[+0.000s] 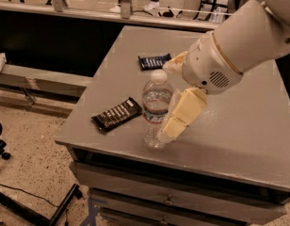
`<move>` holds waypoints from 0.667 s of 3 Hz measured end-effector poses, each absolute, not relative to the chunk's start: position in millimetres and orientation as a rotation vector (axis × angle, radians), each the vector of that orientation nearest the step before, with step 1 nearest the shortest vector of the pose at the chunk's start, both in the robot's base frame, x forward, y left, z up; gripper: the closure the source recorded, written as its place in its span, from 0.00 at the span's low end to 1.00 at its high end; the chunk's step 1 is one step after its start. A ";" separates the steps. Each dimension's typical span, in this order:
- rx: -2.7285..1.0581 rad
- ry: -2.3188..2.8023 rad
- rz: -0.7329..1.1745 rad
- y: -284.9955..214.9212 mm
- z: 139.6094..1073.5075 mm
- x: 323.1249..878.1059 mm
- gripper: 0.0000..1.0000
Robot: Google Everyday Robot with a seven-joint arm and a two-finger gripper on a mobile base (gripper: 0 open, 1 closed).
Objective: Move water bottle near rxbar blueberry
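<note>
Wrapper (116,115), long and black, lies flat on the gray table (248,126), just left of the water bottle (156,108). The water bottle stands upright near the front edge of the table. The small blue bar (154,61) lies flat behind the water bottle, farther back and apart from it. The claw (173,126) hangs low, right against the water bottle's right side. The claw is wide open.

No wording can be read: the white lettering on the rxbar blueberry (155,61) and on the black-brown bar wrapper (117,115) is too small to make out, as is the label band of the water bottle (156,108), just beside which the gripper (170,126) hangs.
</note>
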State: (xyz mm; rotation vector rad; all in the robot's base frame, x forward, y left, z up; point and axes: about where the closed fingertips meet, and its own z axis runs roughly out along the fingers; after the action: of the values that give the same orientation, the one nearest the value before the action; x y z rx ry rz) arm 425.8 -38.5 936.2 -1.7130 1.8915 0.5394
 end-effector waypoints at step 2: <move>-1.575 1.736 0.828 -38.9 910.8 434.2 0.18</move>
State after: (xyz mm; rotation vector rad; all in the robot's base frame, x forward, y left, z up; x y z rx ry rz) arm 434.2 -38.9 910.8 -1.5750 1.7356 0.8280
